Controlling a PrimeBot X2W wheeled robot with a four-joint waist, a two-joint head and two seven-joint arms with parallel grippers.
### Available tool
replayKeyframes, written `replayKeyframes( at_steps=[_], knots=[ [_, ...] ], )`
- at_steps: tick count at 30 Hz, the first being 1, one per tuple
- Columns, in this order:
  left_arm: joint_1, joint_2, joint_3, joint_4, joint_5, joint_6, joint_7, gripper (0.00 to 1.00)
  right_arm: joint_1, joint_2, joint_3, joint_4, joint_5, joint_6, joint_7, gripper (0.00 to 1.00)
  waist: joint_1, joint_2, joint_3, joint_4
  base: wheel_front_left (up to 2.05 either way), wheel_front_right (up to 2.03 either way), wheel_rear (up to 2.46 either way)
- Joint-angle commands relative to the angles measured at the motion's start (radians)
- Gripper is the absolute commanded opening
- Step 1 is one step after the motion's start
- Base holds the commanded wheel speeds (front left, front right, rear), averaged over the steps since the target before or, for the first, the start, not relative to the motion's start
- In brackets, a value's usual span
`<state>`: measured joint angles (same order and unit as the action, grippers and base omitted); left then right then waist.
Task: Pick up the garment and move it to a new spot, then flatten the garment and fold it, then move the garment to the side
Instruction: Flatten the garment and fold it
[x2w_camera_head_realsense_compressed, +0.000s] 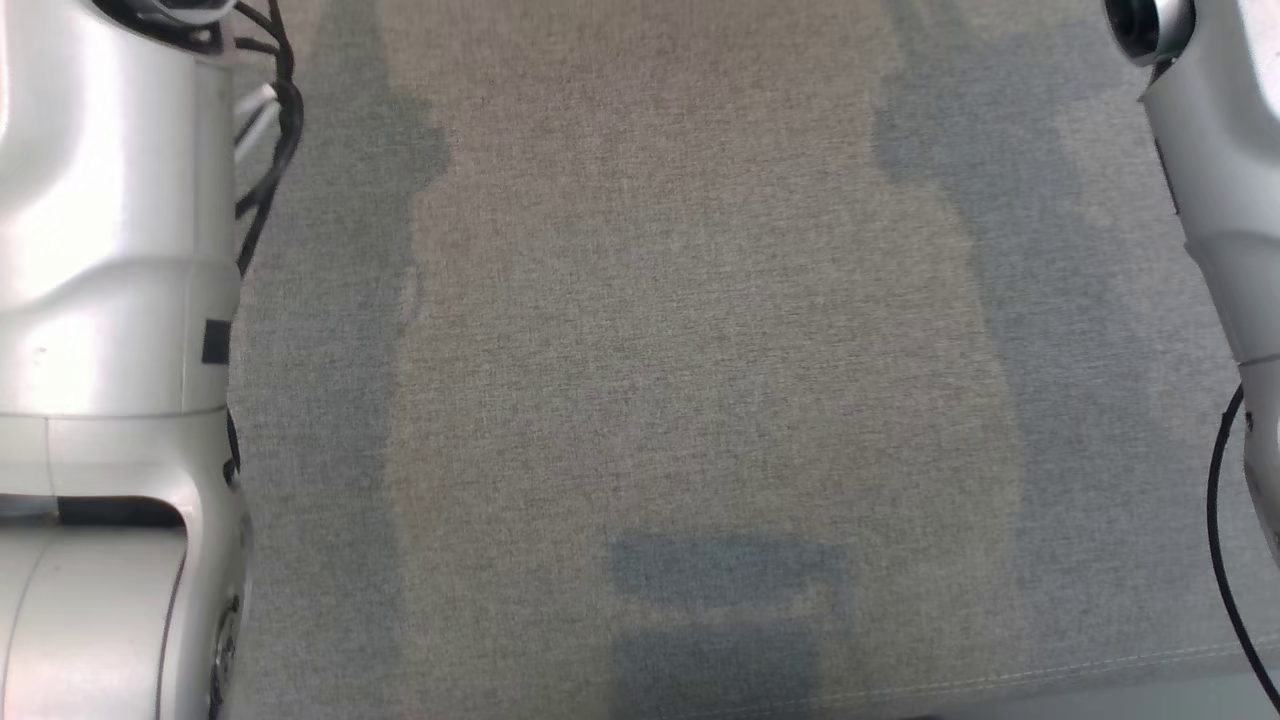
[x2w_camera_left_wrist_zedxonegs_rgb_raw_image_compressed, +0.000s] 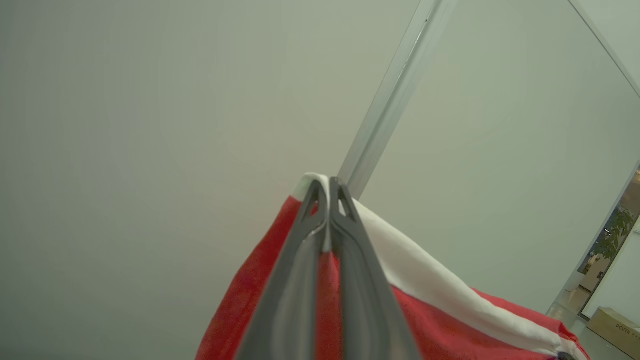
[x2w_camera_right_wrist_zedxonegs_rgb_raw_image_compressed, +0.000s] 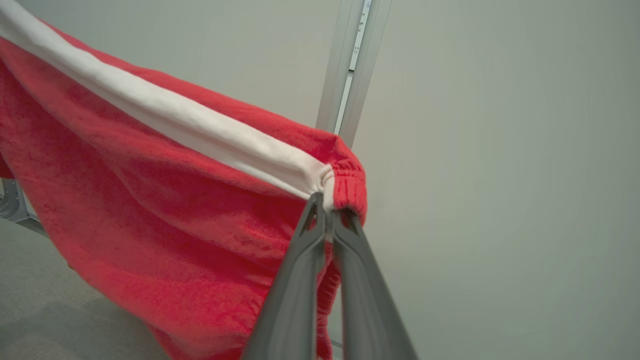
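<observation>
The garment (x2w_camera_right_wrist_zedxonegs_rgb_raw_image_compressed: 165, 200) is red fleece with a white stripe and a ribbed cuff or waistband, and it hangs in the air. My right gripper (x2w_camera_right_wrist_zedxonegs_rgb_raw_image_compressed: 326, 205) is shut on its edge right where the white stripe meets the ribbed band. My left gripper (x2w_camera_left_wrist_zedxonegs_rgb_raw_image_compressed: 327, 187) is shut on another corner of the garment (x2w_camera_left_wrist_zedxonegs_rgb_raw_image_compressed: 430, 300), pinching white and red cloth between its fingers. The cloth stretches between the two grips and sags below them. In the head view, my two pale forearms stand at the left edge (x2w_camera_head_realsense_compressed: 110, 300) and the right edge (x2w_camera_head_realsense_compressed: 1215, 170).
A grey fabric-covered table (x2w_camera_head_realsense_compressed: 680, 330) lies below the head camera, its front seam near the lower right. A pale wall with an aluminium frame post (x2w_camera_right_wrist_zedxonegs_rgb_raw_image_compressed: 350, 65) stands behind the garment. A cardboard box (x2w_camera_left_wrist_zedxonegs_rgb_raw_image_compressed: 617, 330) and a plant (x2w_camera_left_wrist_zedxonegs_rgb_raw_image_compressed: 612, 235) sit far off.
</observation>
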<state>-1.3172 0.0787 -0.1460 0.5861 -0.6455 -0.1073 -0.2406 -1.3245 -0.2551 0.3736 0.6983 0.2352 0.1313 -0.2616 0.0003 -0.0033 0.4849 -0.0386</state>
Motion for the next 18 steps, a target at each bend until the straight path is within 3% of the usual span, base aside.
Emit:
replayKeyframes(
  at_steps=[1,6,18],
  knots=[
    [0.038,-0.002,0.004,0.034,-0.026,-0.009,-0.01,0.0,0.029,0.008,-0.006,0.012,-0.001,-0.001,-0.004,0.0,-0.0003,0.0033,0.117,0.057,0.0,0.0,0.0],
    [0.124,-0.002,0.02,0.069,-0.048,-0.023,-0.027,0.0,0.126,0.012,0.016,-0.017,0.034,-0.001,-0.004,0.0,-0.0003,0.0033,0.158,0.059,0.0,0.0,0.0],
    [0.494,0.036,0.037,-0.287,-0.169,-0.024,-0.025,0.0,0.422,-0.064,0.013,-0.295,0.125,-0.001,-0.004,0.0,-0.0003,0.0033,0.12,0.041,0.0,0.0,0.0]
  ],
)
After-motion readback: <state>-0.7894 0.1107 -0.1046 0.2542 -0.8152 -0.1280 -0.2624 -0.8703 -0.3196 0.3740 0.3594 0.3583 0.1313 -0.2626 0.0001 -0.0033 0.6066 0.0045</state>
